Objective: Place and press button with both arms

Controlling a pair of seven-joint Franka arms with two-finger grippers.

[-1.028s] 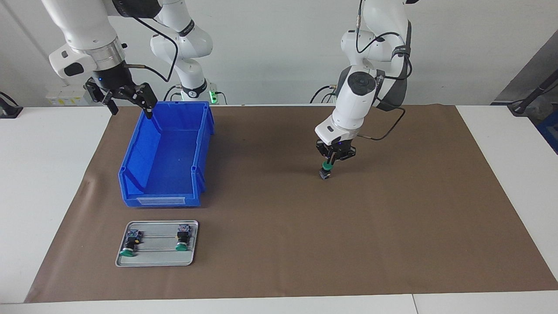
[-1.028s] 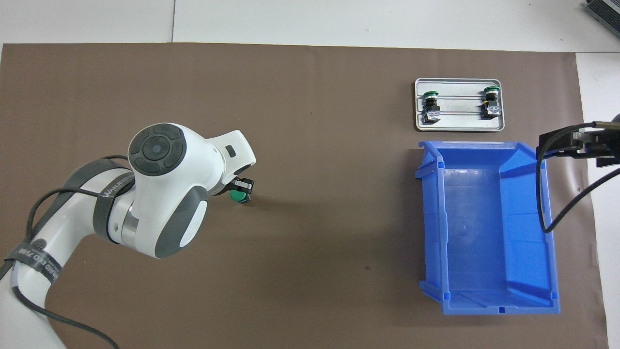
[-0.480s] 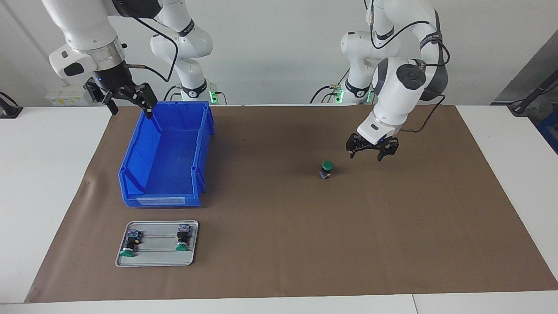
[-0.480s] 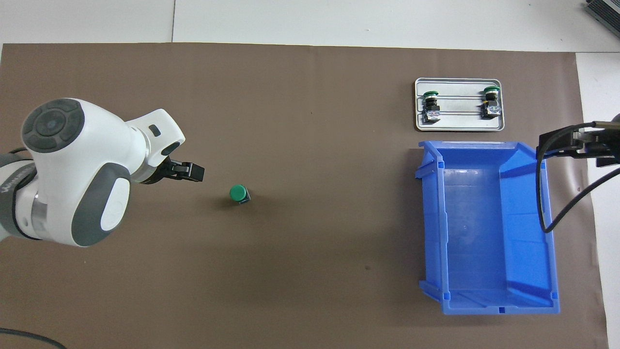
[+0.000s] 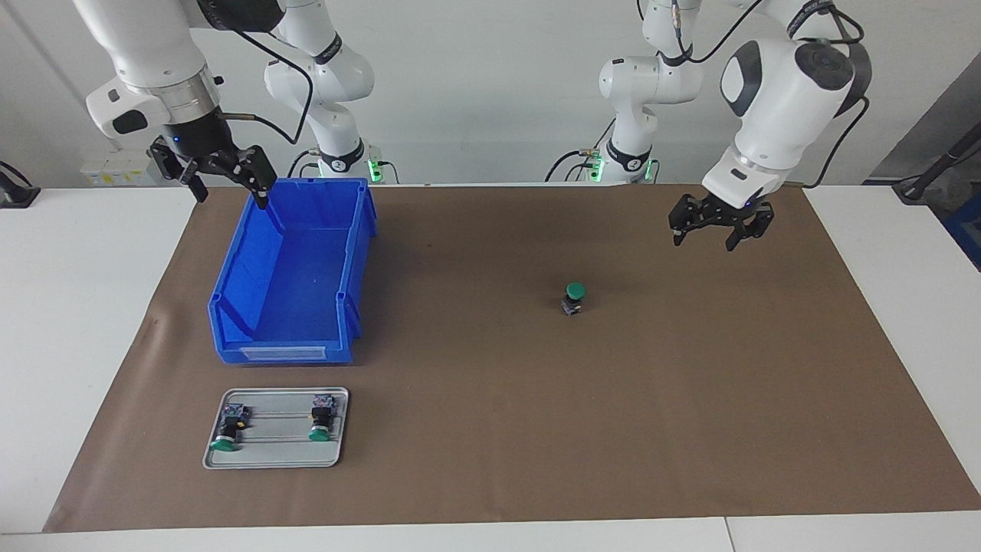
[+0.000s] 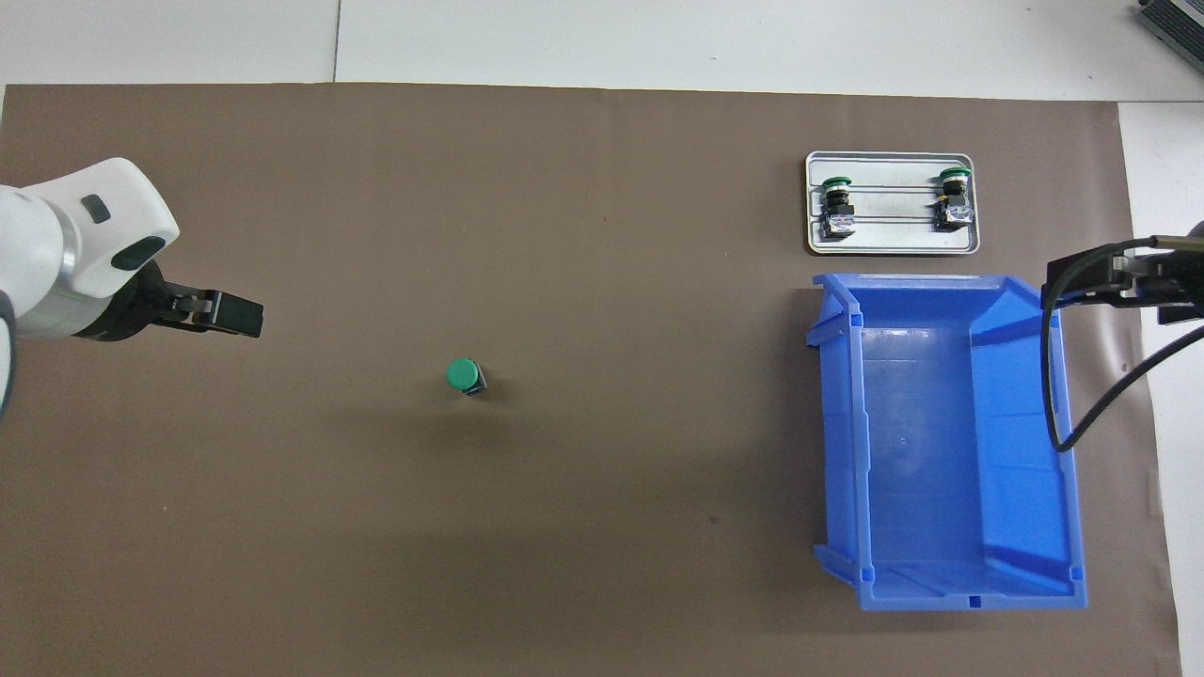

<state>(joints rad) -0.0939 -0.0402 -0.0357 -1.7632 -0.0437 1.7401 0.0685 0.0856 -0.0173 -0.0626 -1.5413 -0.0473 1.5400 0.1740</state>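
You see a big brown mat (image 5: 690, 429) on the table. A blue bin (image 5: 295, 268) sits on it toward the right arm's end. The right gripper (image 5: 222, 180) hangs over the bin's corner, fingers wide, holding nothing. The left gripper (image 5: 719, 228) hangs over the mat with its fingers wide and empty. A small metal tray (image 5: 276, 456) holds two buttons. The button (image 5: 573, 297) stands alone on the mat, green cap up, well apart from both grippers.
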